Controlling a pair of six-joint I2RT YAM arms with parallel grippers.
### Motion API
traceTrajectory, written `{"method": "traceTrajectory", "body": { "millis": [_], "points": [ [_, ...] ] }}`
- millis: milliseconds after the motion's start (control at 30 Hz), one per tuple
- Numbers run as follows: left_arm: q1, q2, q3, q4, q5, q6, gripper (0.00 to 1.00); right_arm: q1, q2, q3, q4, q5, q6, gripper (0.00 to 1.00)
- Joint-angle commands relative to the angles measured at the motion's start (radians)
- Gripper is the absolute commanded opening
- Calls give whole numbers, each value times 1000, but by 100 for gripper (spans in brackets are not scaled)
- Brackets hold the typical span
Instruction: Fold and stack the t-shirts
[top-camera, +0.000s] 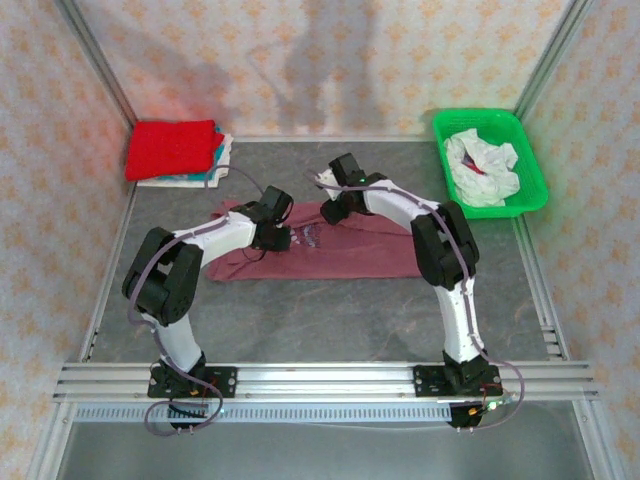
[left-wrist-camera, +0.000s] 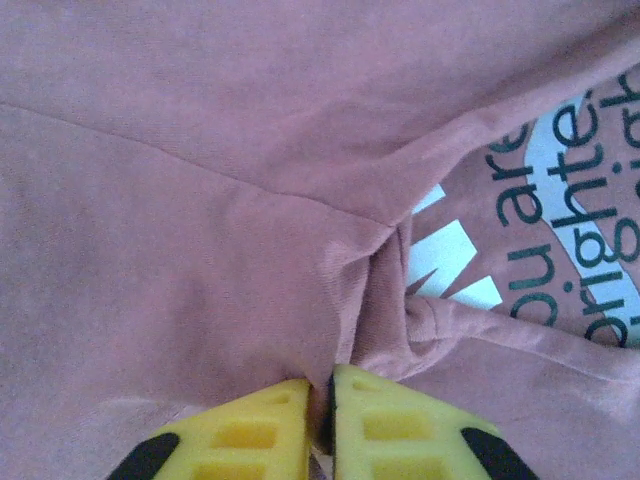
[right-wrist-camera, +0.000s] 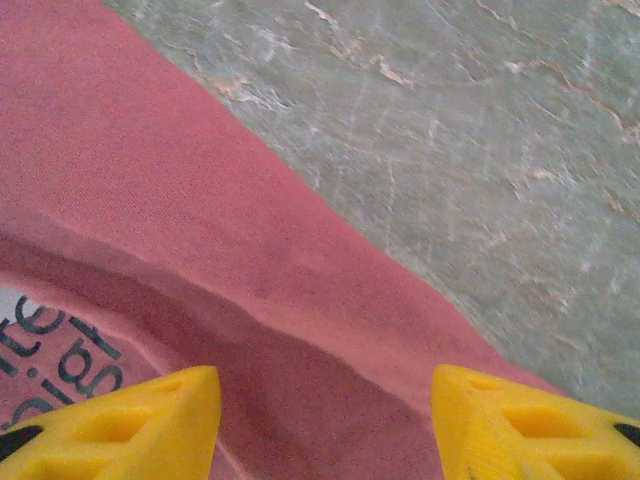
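Observation:
A maroon t-shirt (top-camera: 350, 250) lies spread across the middle of the table, its white chest print (left-wrist-camera: 570, 190) facing up. My left gripper (top-camera: 278, 238) sits on its left part. In the left wrist view the left gripper (left-wrist-camera: 322, 385) has its yellow fingers pinched together on a raised fold of the maroon t-shirt (left-wrist-camera: 200, 200). My right gripper (top-camera: 330, 205) hovers at the shirt's far edge. It (right-wrist-camera: 322, 380) stands open, with the maroon t-shirt (right-wrist-camera: 150, 200) below and nothing between the fingers. A folded bright red t-shirt (top-camera: 172, 148) tops a stack at the back left, with white and teal cloth (top-camera: 222, 160) under it.
A green plastic basket (top-camera: 475, 117) stands at the back right with a crumpled white t-shirt (top-camera: 482, 168) inside. Bare grey tabletop (right-wrist-camera: 480, 150) runs beyond the maroon shirt's edge. Patterned walls close in the back and both sides.

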Motion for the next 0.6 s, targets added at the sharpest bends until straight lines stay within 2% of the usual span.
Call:
{"method": "traceTrajectory", "body": {
  "millis": [0, 33, 200, 567],
  "points": [
    [4, -68, 2, -40, -61, -5, 5, 10, 38, 44, -28, 24, -57, 56],
    [5, -84, 1, -50, -66, -5, 0, 10, 43, 46, -30, 16, -60, 55],
    [4, -139, -9, -85, -82, -7, 0, 12, 48, 38, -12, -4, -66, 49],
    [-3, -178, -29, -157, -81, 6, 0, 12, 22, 10, -5, -4, -64, 49]
  ]
}}
